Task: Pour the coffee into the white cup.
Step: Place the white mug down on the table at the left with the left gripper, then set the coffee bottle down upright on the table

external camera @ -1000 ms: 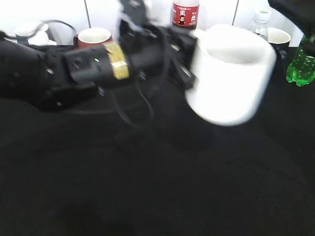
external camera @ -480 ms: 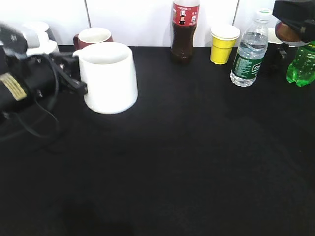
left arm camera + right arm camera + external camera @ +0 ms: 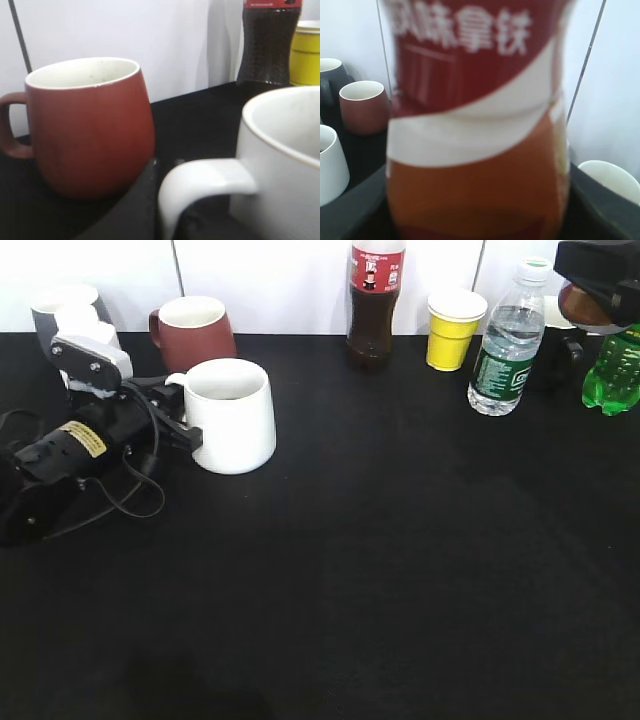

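1. Coffee bottle (image 3: 475,125) fills the right wrist view: a red-brown and white swirl label with light brown below it, blurred from closeness. In the exterior view only a brown sliver of it (image 3: 583,305) shows, up at the 2 o'clock corner under the right gripper (image 3: 600,275).
2. Dark finger pads (image 3: 600,200) of the right gripper press both lower flanks of the bottle, so they are clamped on it, and it hangs above the table's back edge.
3. White cup (image 3: 232,416) stands upright on the black table (image 3: 400,570), at about 10 o'clock from the table's middle, its mouth open upward (dark coffee shows low inside).
4. Cup handle (image 3: 200,180) points toward 9 o'clock, where the left gripper (image 3: 178,418) meets it; black fingers (image 3: 135,205) lie on each side of the loop, closed around the handle.
5. Red mug (image 3: 192,332) sits just beyond the white cup at 11 o'clock, close but apart.
6. Along the back edge from 12 toward 2 o'clock: a dark cola bottle (image 3: 375,302), a yellow paper cup (image 3: 455,330), a clear water bottle (image 3: 510,345), then a green bottle (image 3: 612,370) at the frame edge.
7. A dark grey cup (image 3: 65,308) stands at the far 10 o'clock corner behind the left arm.
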Controlling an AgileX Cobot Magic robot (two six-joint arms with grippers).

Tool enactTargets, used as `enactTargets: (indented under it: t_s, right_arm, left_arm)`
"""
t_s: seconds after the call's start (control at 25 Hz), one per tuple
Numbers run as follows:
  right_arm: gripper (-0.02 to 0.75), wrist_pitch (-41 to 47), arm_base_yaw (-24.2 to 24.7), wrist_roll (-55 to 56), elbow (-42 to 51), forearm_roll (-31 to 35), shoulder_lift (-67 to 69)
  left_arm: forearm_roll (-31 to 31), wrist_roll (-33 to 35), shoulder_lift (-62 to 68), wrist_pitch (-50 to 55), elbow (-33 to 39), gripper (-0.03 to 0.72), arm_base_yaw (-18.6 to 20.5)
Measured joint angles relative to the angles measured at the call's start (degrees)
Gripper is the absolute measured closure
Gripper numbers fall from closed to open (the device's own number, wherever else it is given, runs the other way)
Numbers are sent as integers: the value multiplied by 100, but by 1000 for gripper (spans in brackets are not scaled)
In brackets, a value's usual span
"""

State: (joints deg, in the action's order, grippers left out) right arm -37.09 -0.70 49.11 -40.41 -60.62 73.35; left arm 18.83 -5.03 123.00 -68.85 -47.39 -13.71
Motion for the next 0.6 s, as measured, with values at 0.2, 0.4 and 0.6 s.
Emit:
enactTargets:
  t_s: [0.2,0.4,0.6]
  right_arm:
    - [220,-5,0,6,0,0,0]
    - [220,10,0,6,0,0,0]
    - [220,421,0,-265,238,114,68]
  left_arm:
    - [-51,0,7,-39,96,414,0]
    - [-214,0,-548,-52,1167,379,0]
    - [-108,-126,-1974,-41,2329,379,-5]
